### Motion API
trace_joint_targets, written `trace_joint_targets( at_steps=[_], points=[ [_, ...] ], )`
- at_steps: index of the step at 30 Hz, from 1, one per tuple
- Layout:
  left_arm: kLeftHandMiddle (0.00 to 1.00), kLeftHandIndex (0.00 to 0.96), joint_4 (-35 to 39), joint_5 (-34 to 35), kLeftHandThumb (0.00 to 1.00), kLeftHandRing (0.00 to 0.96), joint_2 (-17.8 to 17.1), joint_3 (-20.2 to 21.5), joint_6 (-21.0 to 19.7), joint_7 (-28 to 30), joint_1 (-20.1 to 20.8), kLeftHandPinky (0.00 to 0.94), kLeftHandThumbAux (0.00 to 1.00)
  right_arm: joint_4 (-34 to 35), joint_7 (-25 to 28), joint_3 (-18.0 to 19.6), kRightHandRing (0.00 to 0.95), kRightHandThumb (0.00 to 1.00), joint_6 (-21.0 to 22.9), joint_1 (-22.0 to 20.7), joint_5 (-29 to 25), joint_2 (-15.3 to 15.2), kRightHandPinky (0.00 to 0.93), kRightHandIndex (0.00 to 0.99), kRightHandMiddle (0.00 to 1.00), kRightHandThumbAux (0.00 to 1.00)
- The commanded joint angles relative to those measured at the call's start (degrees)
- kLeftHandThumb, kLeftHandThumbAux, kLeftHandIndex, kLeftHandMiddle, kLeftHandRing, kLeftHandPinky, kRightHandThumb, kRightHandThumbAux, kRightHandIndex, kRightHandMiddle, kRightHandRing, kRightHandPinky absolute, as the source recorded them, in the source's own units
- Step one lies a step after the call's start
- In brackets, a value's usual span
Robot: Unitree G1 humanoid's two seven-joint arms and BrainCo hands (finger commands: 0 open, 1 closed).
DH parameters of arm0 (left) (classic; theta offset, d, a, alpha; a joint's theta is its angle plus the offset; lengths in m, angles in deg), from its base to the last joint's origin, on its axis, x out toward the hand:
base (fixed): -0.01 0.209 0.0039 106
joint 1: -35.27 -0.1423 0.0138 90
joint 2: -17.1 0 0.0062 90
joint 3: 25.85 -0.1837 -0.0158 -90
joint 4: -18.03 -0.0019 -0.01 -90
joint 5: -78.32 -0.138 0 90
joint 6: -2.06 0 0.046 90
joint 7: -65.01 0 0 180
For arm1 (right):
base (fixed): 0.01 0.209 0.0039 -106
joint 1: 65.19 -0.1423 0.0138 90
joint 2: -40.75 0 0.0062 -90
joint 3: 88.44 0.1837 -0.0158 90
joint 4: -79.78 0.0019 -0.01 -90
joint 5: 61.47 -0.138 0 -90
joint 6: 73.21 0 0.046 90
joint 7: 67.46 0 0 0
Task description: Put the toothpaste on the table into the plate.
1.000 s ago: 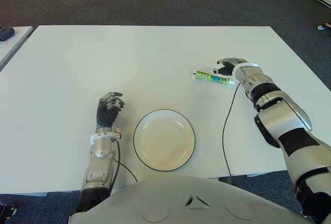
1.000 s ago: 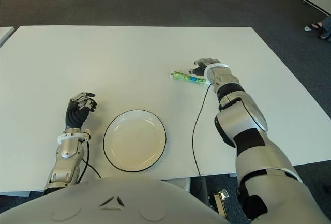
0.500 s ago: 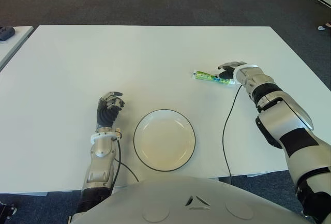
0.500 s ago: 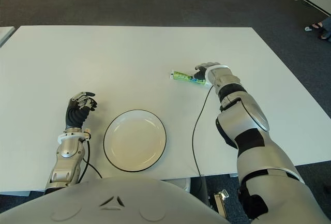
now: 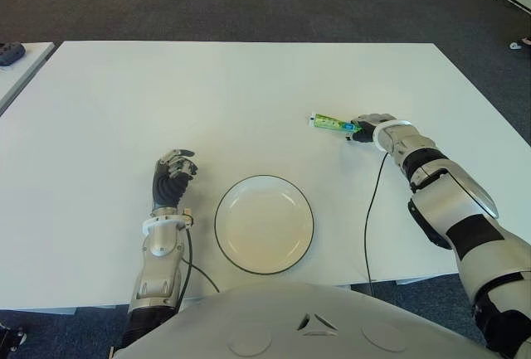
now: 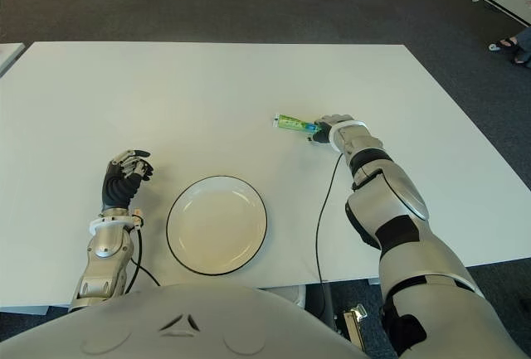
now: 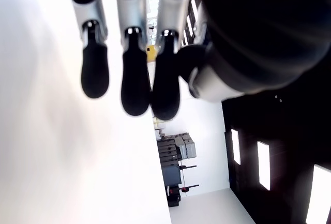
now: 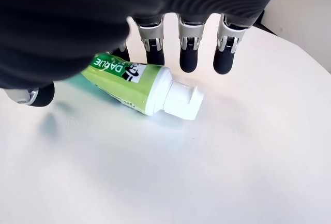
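While you look across the white surface [image 5: 249, 85] from its front side, your left hand [image 5: 170, 178] shows at about 9 o'clock of the plate [image 5: 264, 224], just beside its rim, with its fingers [image 7: 135, 87] curled in and nothing between them. That plate, white with a dark rim, sits near the front edge and holds nothing. Up at about 1 o'clock from it, well apart, you find the toothpaste [image 5: 334, 123], a green tube lying flat on the surface with its white cap [image 8: 183, 101] toward the right. Your right hand [image 5: 372, 126] is at the tube's far right end, arched over it. Its fingers [image 8: 188, 58] hang loosely spread above the tube; the thumb [image 8: 36, 95] sits on the other side, and they are not closed around it.
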Motion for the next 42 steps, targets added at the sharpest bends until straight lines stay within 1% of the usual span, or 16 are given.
trace_joint_targets(
  at_steps=[1, 5, 7, 8, 10, 12, 17, 22, 26, 33, 35, 37, 38, 40, 41, 42],
  points=[
    [0.616, 0.433, 0.3, 0.1, 0.706, 0.599, 0.2, -0.1, 0.3, 0.0, -0.7, 0.585, 0.715, -1.2, -0.7, 0.3, 0.0, 0.502, 1.1, 4.6, -0.4, 1.3, 0.0, 0.0, 0.0, 0.148],
    [0.609, 0.433, 0.0, -1.0, 0.706, 0.598, 0.1, -0.2, 1.3, -0.8, -1.0, 0.586, 0.716, -1.2, -1.9, 0.9, 0.0, 0.472, 1.9, 5.2, -0.6, 1.6, 0.0, 0.0, 0.0, 0.182],
    [0.609, 0.433, -0.1, -1.4, 0.706, 0.6, 0.0, -0.1, 2.3, -1.1, -1.2, 0.588, 0.716, -1.2, -2.7, 1.3, 0.0, 0.454, 3.1, 5.3, -0.9, 2.1, 0.0, 0.0, 0.0, 0.205],
    [0.61, 0.433, -0.3, -1.6, 0.705, 0.602, -0.1, -0.1, 2.8, -1.3, -1.3, 0.589, 0.716, -1.2, -3.1, 1.5, 0.0, 0.418, 3.7, 5.3, -1.0, 2.4, 0.0, 0.0, 0.0, 0.253],
    [0.611, 0.433, -0.5, -1.7, 0.705, 0.605, -0.2, -0.1, 3.5, -1.4, -1.3, 0.59, 0.716, -1.2, -3.6, 1.7, 0.0, 0.387, 4.6, 5.3, -1.2, 2.9, 0.0, 0.0, 0.0, 0.296],
    [0.615, 0.433, -0.6, -1.8, 0.705, 0.61, -0.3, 0.1, 3.7, -1.5, -1.5, 0.591, 0.717, -1.2, -4.3, 2.0, 0.0, 0.341, 5.9, 5.2, -1.3, 3.5, 0.0, 0.0, 0.0, 0.371],
    [0.622, 0.432, -0.1, -1.5, 0.704, 0.618, -0.1, 0.3, 2.9, -1.3, -2.0, 0.596, 0.717, -1.3, -6.6, 2.6, 0.0, 0.302, 8.1, 5.6, -1.4, 4.7, 0.0, 0.0, 0.0, 0.479],
    [0.625, 0.432, 0.4, -1.1, 0.702, 0.619, -0.2, 0.4, 2.5, -0.8, -2.4, 0.593, 0.718, -1.4, -10.0, 3.0, 0.0, 0.299, 10.0, 6.2, -1.4, 5.8, 0.0, 0.007, 0.0, 0.563],
    [0.627, 0.432, 1.4, -0.3, 0.702, 0.616, 0.4, 0.8, 0.1, -0.9, -2.6, 0.586, 0.717, -1.6, -12.8, 3.8, 0.0, 0.288, 11.3, 6.7, -1.8, 6.6, 0.0, 0.024, 0.0, 0.614],
    [0.623, 0.433, 2.6, -0.2, 0.705, 0.609, 1.4, 1.2, -1.8, -1.8, -2.8, 0.588, 0.717, -1.5, -17.2, 5.3, 0.0, 0.28, 12.0, 7.0, -2.5, 7.4, 0.0, 0.041, 0.0, 0.664],
    [0.624, 0.434, 2.7, 0.2, 0.705, 0.606, 1.7, 1.4, -1.9, -1.7, -2.9, 0.588, 0.716, -1.3, -19.4, 6.0, 0.0, 0.278, 11.9, 7.2, -3.0, 7.6, 0.018, 0.05, 0.0, 0.679],
    [0.624, 0.434, 2.8, 0.4, 0.706, 0.604, 1.8, 1.5, -1.9, -1.6, -2.9, 0.588, 0.716, -1.2, -21.0, 6.5, 0.044, 0.283, 11.7, 7.4, -3.4, 7.8, 0.106, 0.108, 0.042, 0.7],
    [0.624, 0.434, 2.5, 0.8, 0.706, 0.603, 1.8, 1.6, -1.3, -1.4, -2.9, 0.588, 0.716, -1.2, -22.1, 7.1, 0.05, 0.284, 11.6, 7.5, -3.9, 7.9, 0.118, 0.116, 0.048, 0.703],
    [0.624, 0.434, 2.2, 1.4, 0.706, 0.601, 1.9, 1.8, -0.7, -1.0, -2.8, 0.585, 0.715, -1.2, -23.1, 7.8, 0.119, 0.289, 11.4, 7.6, -4.5, 8.0, 0.193, 0.172, 0.111, 0.728],
    [0.624, 0.434, 2.0, 1.4, 0.706, 0.601, 1.8, 1.8, -0.3, -1.0, -2.8, 0.585, 0.715, -1.2, -23.7, 8.2, 0.129, 0.29, 11.3, 7.7, -4.8, 8.0, 0.203, 0.179, 0.12, 0.731],
    [0.623, 0.434, 1.9, 1.3, 0.706, 0.6, 1.7, 1.8, -0.1, -1.1, -2.8, 0.585, 0.715, -1.2, -24.1, 8.4, 0.167, 0.299, 11.2, 7.7, -4.9, 8.0, 0.235, 0.218, 0.161, 0.741]
  ],
)
